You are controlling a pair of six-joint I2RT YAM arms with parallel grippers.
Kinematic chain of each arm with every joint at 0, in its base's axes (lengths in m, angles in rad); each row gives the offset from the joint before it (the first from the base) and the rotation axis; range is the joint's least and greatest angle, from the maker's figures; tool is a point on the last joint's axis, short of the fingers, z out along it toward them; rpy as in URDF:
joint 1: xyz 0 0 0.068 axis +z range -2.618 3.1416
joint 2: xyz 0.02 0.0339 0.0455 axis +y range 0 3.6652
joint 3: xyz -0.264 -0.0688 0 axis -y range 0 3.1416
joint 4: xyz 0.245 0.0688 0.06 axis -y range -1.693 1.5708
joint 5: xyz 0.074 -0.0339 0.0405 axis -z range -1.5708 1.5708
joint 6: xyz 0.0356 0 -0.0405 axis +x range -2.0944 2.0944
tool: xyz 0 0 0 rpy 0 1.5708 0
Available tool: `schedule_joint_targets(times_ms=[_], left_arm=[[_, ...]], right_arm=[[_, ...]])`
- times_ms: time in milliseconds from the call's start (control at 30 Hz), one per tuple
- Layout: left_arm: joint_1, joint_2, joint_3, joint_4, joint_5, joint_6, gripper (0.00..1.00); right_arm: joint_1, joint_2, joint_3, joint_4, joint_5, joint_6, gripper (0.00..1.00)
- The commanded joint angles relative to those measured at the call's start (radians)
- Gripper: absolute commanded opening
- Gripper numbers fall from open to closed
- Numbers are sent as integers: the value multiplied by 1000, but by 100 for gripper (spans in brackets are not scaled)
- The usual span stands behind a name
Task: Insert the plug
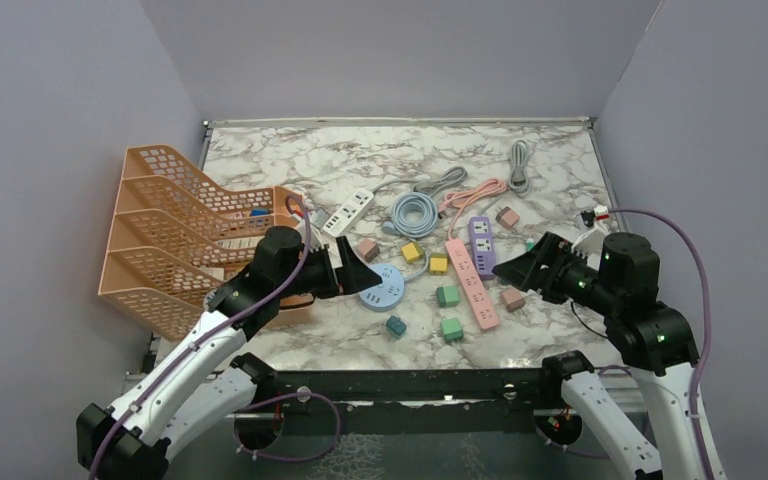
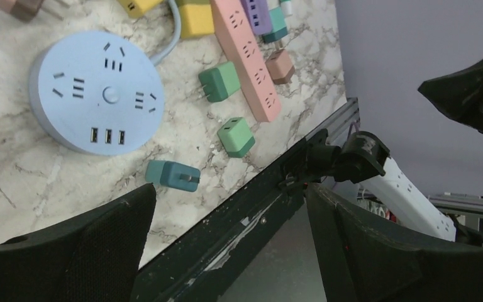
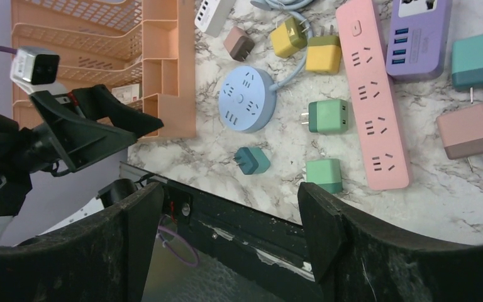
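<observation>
Several small plugs lie loose on the marble table: a dark teal plug (image 1: 396,325) (image 2: 172,175) (image 3: 252,160), two green plugs (image 1: 448,296) (image 1: 451,328), two yellow ones (image 1: 412,252) and some brownish-pink ones (image 1: 512,299). Among them are a round blue socket hub (image 1: 388,287) (image 2: 97,91) (image 3: 247,99), a pink power strip (image 1: 472,283) (image 3: 372,94) and a purple strip (image 1: 481,240). My left gripper (image 1: 355,272) (image 2: 229,195) hangs open beside the round hub, holding nothing. My right gripper (image 1: 515,270) (image 3: 231,195) is open right of the pink strip, also holding nothing.
An orange stacked file tray (image 1: 180,235) (image 3: 163,63) stands at the left. A white power strip (image 1: 348,212), a coiled blue cable (image 1: 412,212), a pink cable (image 1: 470,195) and a grey cable (image 1: 520,165) lie farther back. The table's black front rail (image 2: 251,207) runs below both grippers.
</observation>
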Motion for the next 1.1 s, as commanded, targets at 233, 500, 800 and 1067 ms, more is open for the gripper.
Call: schedule_joint_targets(times_ms=[233, 500, 800, 1067], left_arm=[[-287, 142, -48, -46, -387, -361, 84], [-401, 274, -66, -66, -465, -571, 80], [-444, 454, -19, -66, -474, -661, 80], [-450, 502, -12, -46, -479, -711, 78]], right_arm=[[-7, -42, -40, 9, 71, 61, 77], [-7, -60, -53, -22, 150, 72, 76], [-7, -75, -70, -27, 165, 79, 75], [-7, -76, -86, -23, 168, 74, 75]])
